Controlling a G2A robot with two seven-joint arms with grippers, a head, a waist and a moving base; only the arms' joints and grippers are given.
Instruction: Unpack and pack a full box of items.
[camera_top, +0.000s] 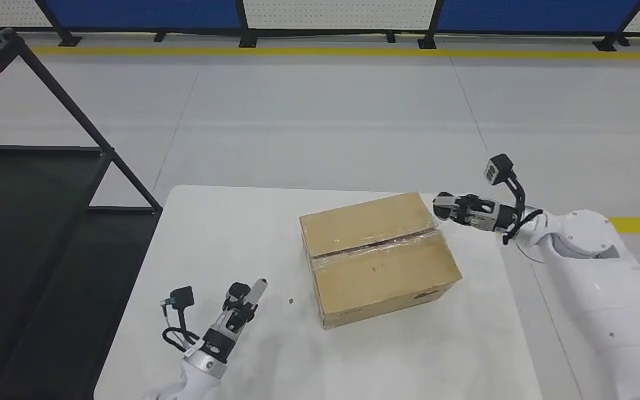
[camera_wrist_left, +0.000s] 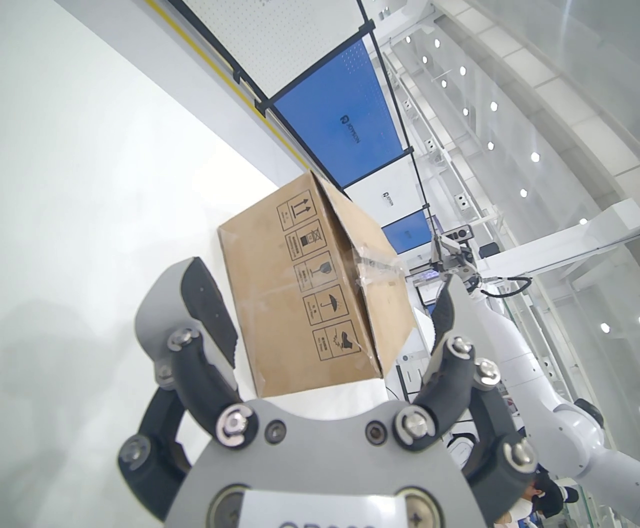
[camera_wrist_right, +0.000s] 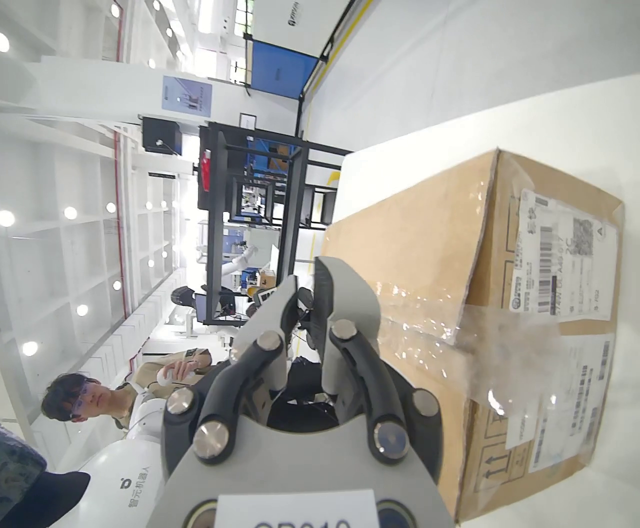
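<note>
A brown cardboard box (camera_top: 378, 257) stands shut in the middle of the white table (camera_top: 225, 235), with clear tape along its top seam. My left gripper (camera_top: 250, 291) hovers over the table's near left part, well apart from the box, and is open with nothing in it. From the left wrist, the open gripper (camera_wrist_left: 325, 305) faces the box's printed side (camera_wrist_left: 300, 295). My right gripper (camera_top: 441, 207) is at the box's far right top corner with its fingers shut and nothing held. From the right wrist, that gripper (camera_wrist_right: 306, 287) sits by the box's labelled end.
A black metal rack (camera_top: 70, 130) stands off the table's left side. The table's right edge (camera_top: 515, 320) runs close to the box. Bare table lies between the left gripper and the box, with a tiny dark speck (camera_top: 290, 299) on it.
</note>
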